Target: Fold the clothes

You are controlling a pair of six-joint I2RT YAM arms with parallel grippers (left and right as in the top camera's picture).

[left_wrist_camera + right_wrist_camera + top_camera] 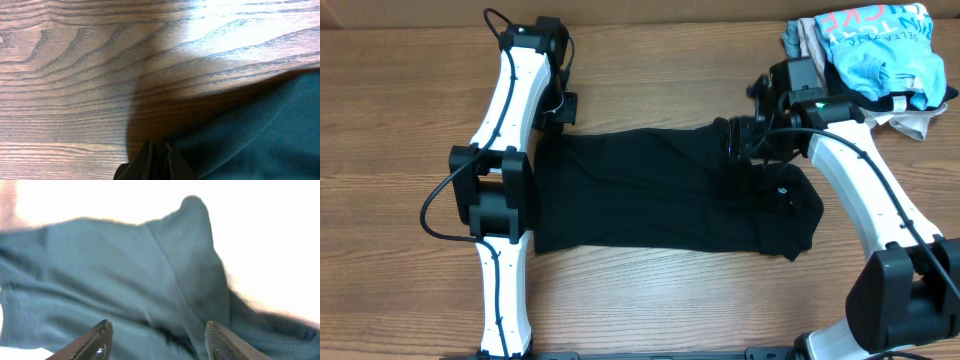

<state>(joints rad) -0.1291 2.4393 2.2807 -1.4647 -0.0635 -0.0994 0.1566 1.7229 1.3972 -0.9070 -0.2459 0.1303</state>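
Observation:
The black T-shirt [650,190] lies spread across the middle of the table, with its small white logo [781,193] near the right end. My left gripper [560,112] is at the shirt's far left corner. In the left wrist view its fingers [159,145] are closed together on the edge of the dark fabric [270,130]. My right gripper [740,140] is over the shirt's far right part. In the right wrist view its fingers [157,330] are spread wide and empty well above the fabric [125,270].
A pile of other garments, a light blue printed shirt [880,50] on top of beige and grey ones [910,120], sits at the far right corner behind my right arm. Bare wooden table [650,300] surrounds the shirt.

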